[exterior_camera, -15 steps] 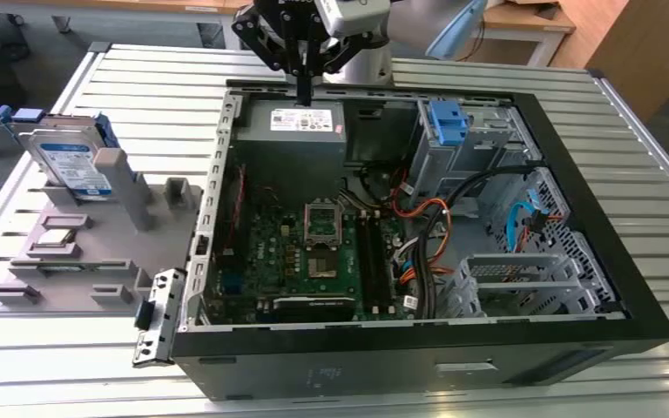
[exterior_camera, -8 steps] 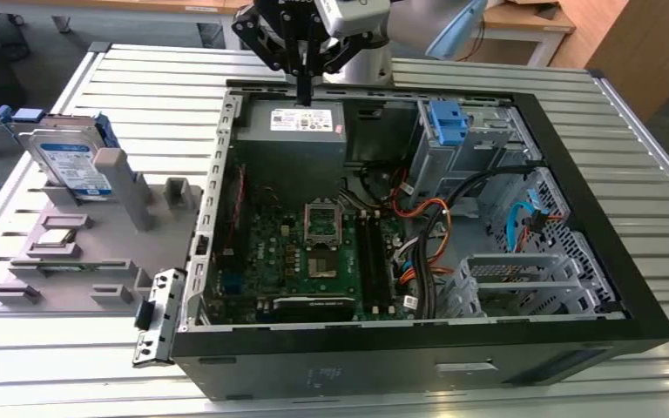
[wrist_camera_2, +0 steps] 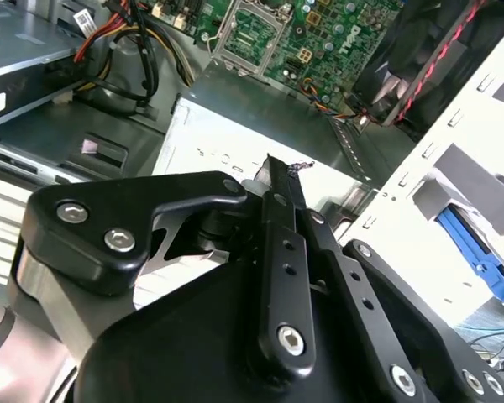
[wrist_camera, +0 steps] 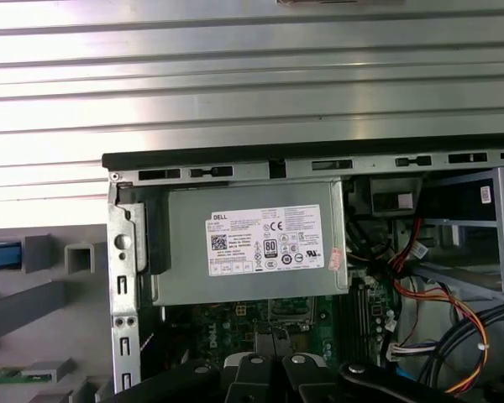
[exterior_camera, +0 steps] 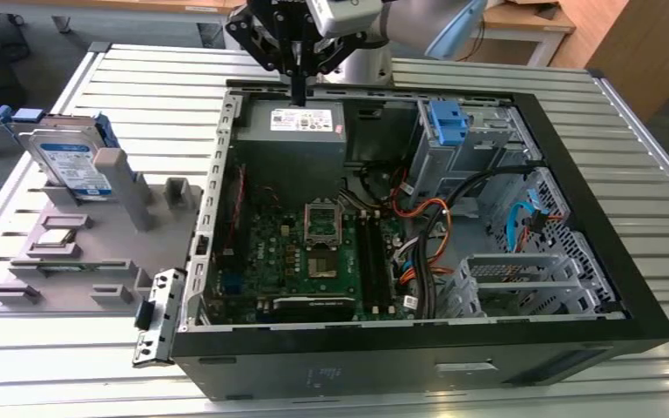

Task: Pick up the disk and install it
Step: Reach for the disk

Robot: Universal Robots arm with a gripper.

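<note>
While the open computer case [exterior_camera: 428, 348] lies nearest on the slatted table [exterior_camera: 56, 374], the disk [exterior_camera: 70, 164] stands upright in a grey holder [exterior_camera: 137, 205] just beside the case, on the exterior view's left. Farther back, over the case's far edge, the gripper [exterior_camera: 299, 96] hangs above the power supply [exterior_camera: 300, 122], well apart from the disk, fingers [wrist_camera_2: 277, 218] clenched together on nothing.

The disk [exterior_camera: 60, 150] is silver, its label [exterior_camera: 79, 171] white-and-blue, caddy [exterior_camera: 104, 127] blue; case [exterior_camera: 428, 357] and gripper [exterior_camera: 299, 94] are black, board [exterior_camera: 300, 252] green, table [exterior_camera: 67, 383] ribbed silver
</note>
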